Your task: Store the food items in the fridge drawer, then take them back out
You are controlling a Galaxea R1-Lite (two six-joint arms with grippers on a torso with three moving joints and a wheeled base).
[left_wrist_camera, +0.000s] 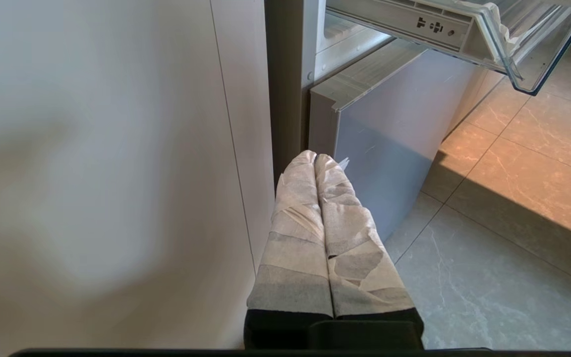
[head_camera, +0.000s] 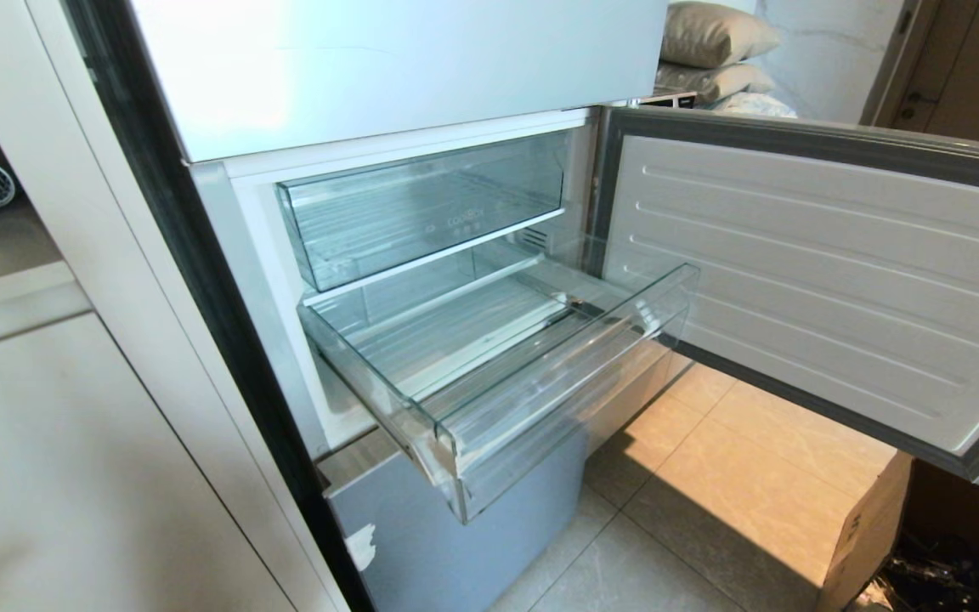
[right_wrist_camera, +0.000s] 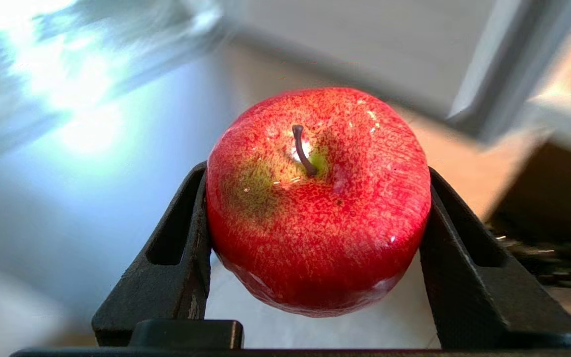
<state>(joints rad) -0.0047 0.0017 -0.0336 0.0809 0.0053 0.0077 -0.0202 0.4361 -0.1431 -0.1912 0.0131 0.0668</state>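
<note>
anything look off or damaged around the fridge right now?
Mostly fine. The lower silver-blue door panel has a whitish torn patch at its left edge, near the top, like peeling film. The fridge drawer is pulled out and holds nothing. The apple sits squarely in the right gripper.

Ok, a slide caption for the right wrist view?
Right gripper clamps a red apple, stem facing the camera, against a blurred background.

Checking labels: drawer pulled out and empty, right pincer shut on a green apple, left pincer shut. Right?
Wrong on colour only. The right wrist view shows the right pincer shut on a red apple. The drawer is out and empty; the left pincer is shut.
</note>
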